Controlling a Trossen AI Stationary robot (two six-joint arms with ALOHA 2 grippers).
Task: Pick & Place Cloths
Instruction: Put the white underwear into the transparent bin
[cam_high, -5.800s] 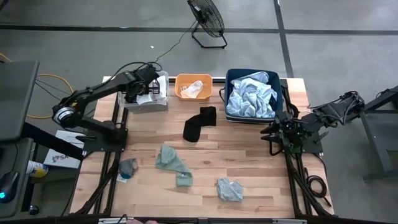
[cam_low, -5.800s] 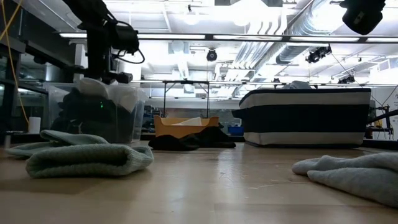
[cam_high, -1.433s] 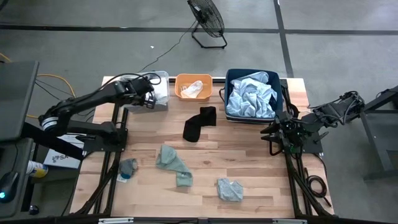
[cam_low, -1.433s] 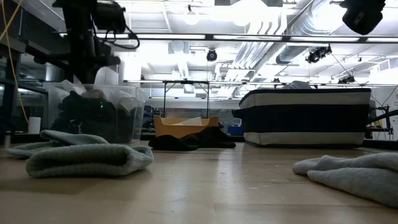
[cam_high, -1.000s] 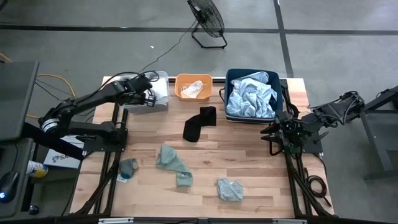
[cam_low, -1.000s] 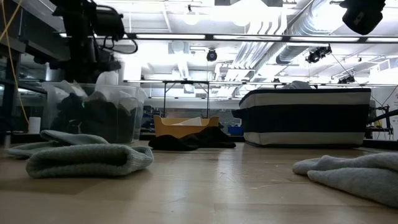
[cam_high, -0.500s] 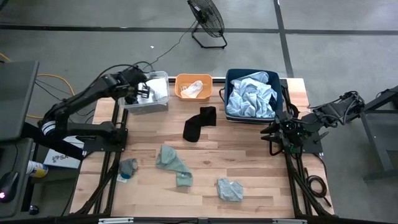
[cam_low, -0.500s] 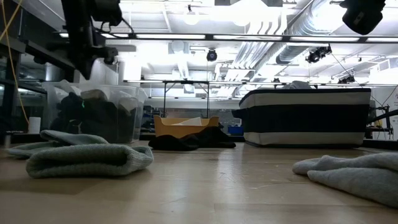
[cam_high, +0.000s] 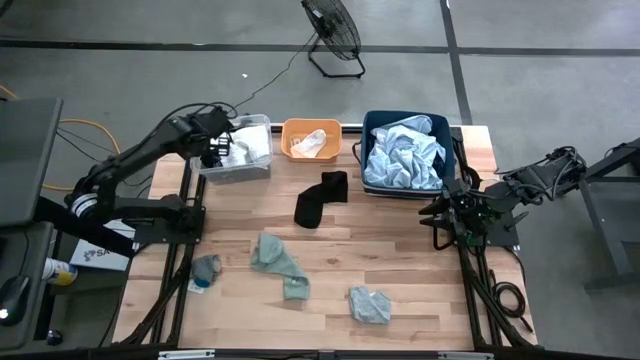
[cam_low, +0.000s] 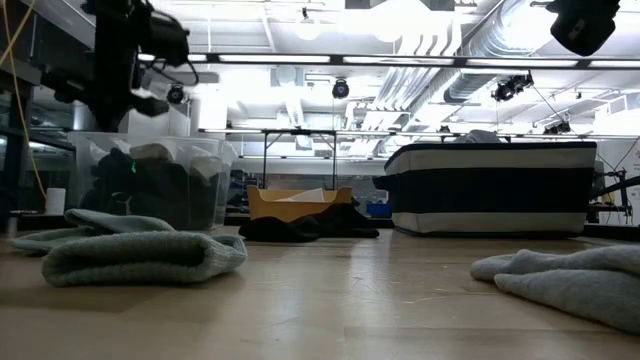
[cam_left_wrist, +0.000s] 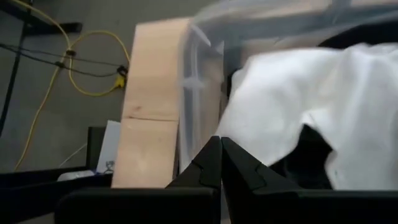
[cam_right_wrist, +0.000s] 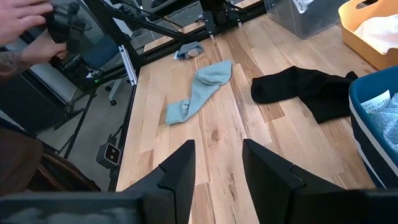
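Hovering above clear bin (cam_high: 240, 165), left hand (cam_high: 218, 148) closed, empty; white cloth (cam_left_wrist: 298, 118) just beneath, untouched.

Three bins (cam_high: 402, 125) line the worktop's far edge. Loose cloths (cam_high: 320, 198) on it number four: one black, three grey-green.

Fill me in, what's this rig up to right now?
It is sorting cloths into bins. The left gripper hangs over the clear bin at the table's far left, fingers shut and holding nothing; white and dark cloth lies in the bin. The right gripper waits open at the table's right edge. A black cloth and three grey-green pieces lie loose on the table. The navy bin holds pale blue fabric and the orange bin a white piece.
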